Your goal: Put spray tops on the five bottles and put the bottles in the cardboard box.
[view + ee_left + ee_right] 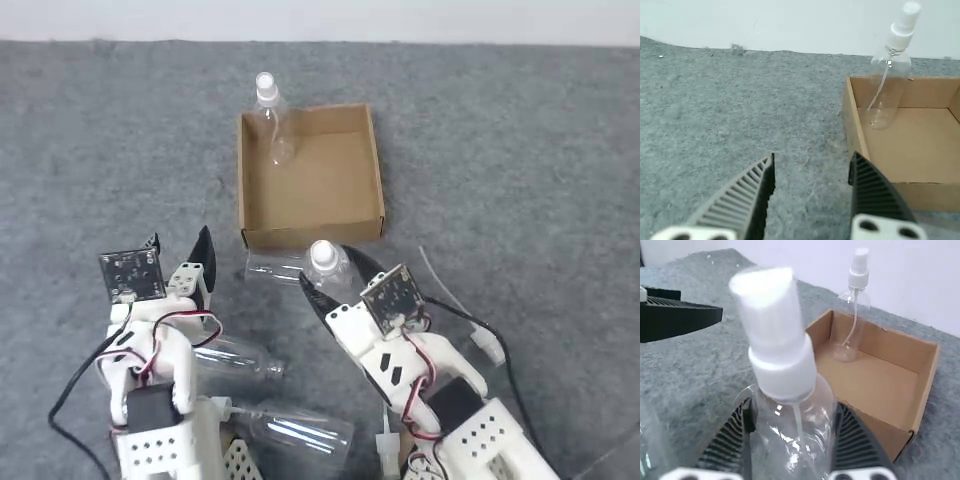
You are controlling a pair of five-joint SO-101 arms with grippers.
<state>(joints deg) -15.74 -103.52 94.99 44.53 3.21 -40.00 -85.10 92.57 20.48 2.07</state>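
Observation:
My right gripper (332, 272) (792, 440) is shut on a clear bottle (790, 410) with a white spray top (323, 255) (775, 335), held upright just in front of the cardboard box (310, 180) (920, 370) (855, 125). Another capped bottle (272, 120) (888, 85) (852, 315) stands in the box's far left corner. Left of the box's front corner my left gripper (180, 245) (812, 175) is open over bare carpet. An uncapped bottle (270, 268) lies in front of the box. Two more uncapped bottles (240, 360) (295, 430) lie between the arms.
A loose spray top (487, 345) with its tube lies right of the right arm, and another (386, 440) lies by that arm's base. Grey carpet (520, 150) covers the table. The left gripper's black finger (675, 315) crosses the right wrist view.

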